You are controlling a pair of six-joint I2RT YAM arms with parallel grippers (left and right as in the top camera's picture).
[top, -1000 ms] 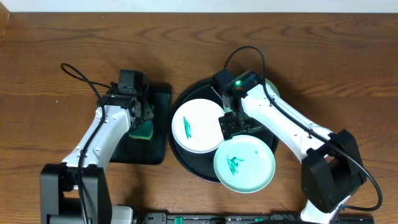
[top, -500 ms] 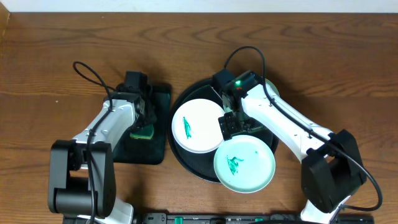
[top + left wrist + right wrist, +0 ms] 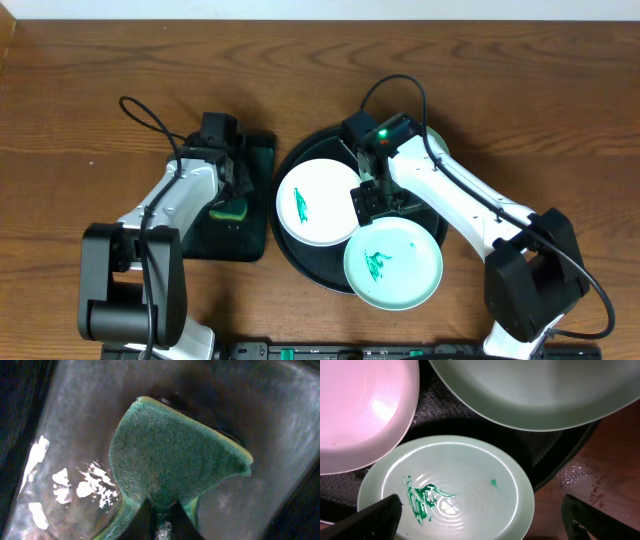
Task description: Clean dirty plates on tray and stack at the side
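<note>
From overhead I count three plates on the tray (image 3: pixel 292 252), which is round, glossy and black with a raised rim. The white plate (image 3: pixel 315 203) lies on the tray's left half. One mint plate (image 3: pixel 393 263) lies across the tray's near right rim and reaches past it. Of the second mint plate (image 3: pixel 436 138), at the tray's far right, only a sliver of edge shows beside my right arm.

My right wrist view shows that far plate as a broad, smooth pale-green curve, and the white plate takes on a pinkish tint there. The overhead view shows a green smear on two plates, the white one and the near mint one. Up close the smear on the near mint plate is a wet scribble with one stray dot. My right pincer (image 3: pixel 372 200) hangs over the middle of the tray, and its fingers (image 3: pixel 380 516) are spread wide with nothing between them.

My left pincer (image 3: pixel 160 524) is closed on the middle of one sponge (image 3: pixel 175 460). Only the left wrist view shows the sponge's coarse, fibrous green face and rounded wedge shape. Under it is the rectangular tray (image 3: pixel 75 430), black and shiny with wet glints, just left of the tray on the wooden table (image 3: pixel 100 80).
</note>
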